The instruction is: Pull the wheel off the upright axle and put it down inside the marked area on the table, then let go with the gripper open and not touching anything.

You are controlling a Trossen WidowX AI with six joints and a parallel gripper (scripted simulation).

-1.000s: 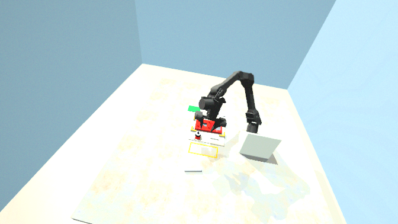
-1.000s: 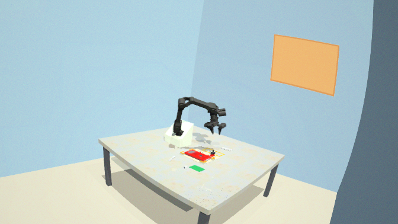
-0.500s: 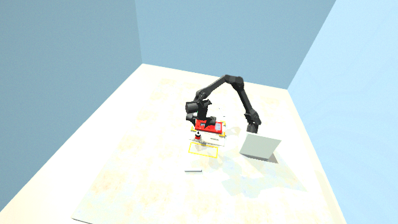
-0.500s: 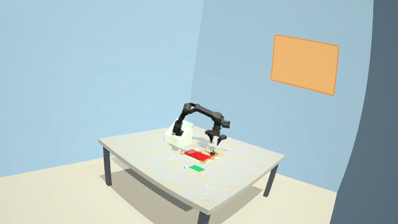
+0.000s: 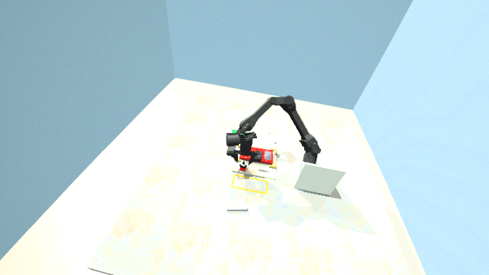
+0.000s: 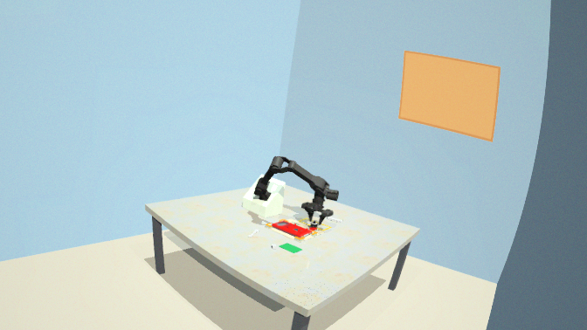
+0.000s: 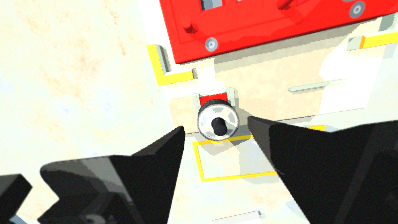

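Note:
The wheel [image 5: 243,165] [image 6: 314,224] [image 7: 218,116] has a pale face and a dark rim. It sits on the upright axle, whose black top [image 7: 219,126] shows in its middle, above a small red base [image 7: 214,98]. My gripper [image 5: 243,161] [image 6: 316,223] [image 7: 215,125] is open and points down over the wheel. In the wrist view the fingertips appear on either side of the wheel, with gaps between; their exact height against it is hard to tell. The marked area, a yellow outline [image 5: 249,190] [image 7: 235,177], lies on the table just beyond the axle's board.
A red housing [image 5: 267,157] [image 7: 240,30] lies beside the axle on the pale board [image 7: 270,97], between yellow corner pieces [image 7: 177,78]. A grey bar [image 5: 237,209] lies past the marked area. A green plate [image 6: 290,248] lies beyond the housing. A white block [image 5: 320,180] [image 6: 263,206] stands by the arm's base.

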